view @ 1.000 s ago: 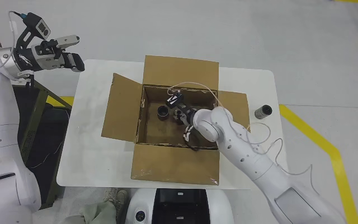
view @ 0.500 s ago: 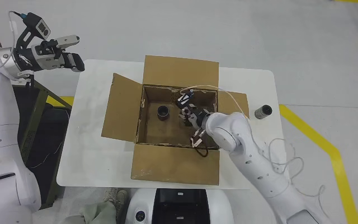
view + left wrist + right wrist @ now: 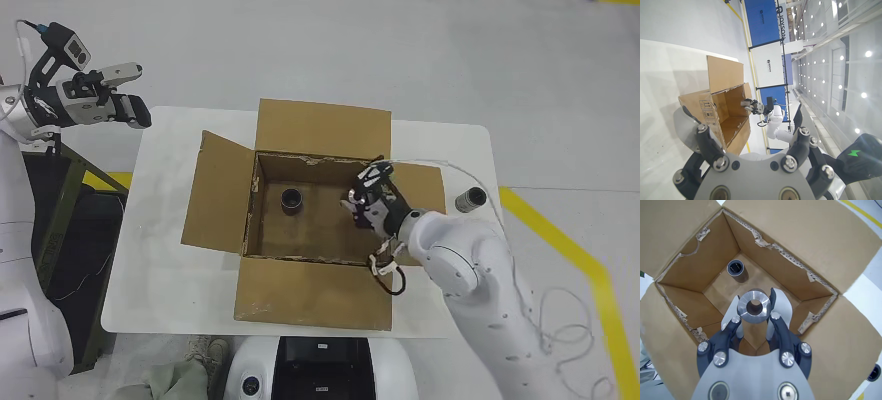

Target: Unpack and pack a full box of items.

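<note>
Cardboard box (image 3: pixel 313 293) open mid-table, flaps spread. Over its right half, your right gripper (image 3: pixel 754 299) has its jaws closed on a hollow steel cylinder (image 3: pixel 745 313), clear of the floor. Second cylinder (image 3: pixel 291 201) upright on box floor, left. Third cylinder (image 3: pixel 470 198) on table, right of box. Left gripper (image 3: pixel 135 92) far left: jaws wide, empty.

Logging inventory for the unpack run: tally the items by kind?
Metal cylinders: 3 (boxed cylinder, held cylinder in right claw, loose cylinder on table)
Cardboard box: 1
Total: 4
</note>
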